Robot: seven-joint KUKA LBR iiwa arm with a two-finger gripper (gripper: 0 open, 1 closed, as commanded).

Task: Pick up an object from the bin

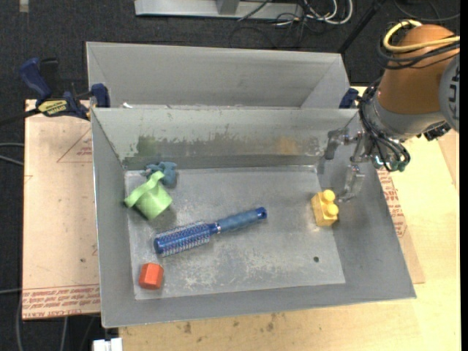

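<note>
The grey metal bin [241, 265] holds a yellow plastic block [325, 208], blue plastic hairbrush [208, 230], green plastic toy [150, 198] and red cube [151, 275]; the gripper [341, 175] hangs wide, empty, beside the block.

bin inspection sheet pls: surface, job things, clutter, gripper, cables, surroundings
surface: grey metal bin, floor scuffed
job's things: small yellow plastic block at the right, nearest the gripper
clutter: blue hairbrush mid-floor; green plastic piece at the left, a blue bit touching it; small red block front left
grippers: gripper close beside the yellow block, on the right-wall side; holds nothing seen
cables: dark cables at the wrist; more on the floor behind the bin
surroundings: dark carpet
</note>
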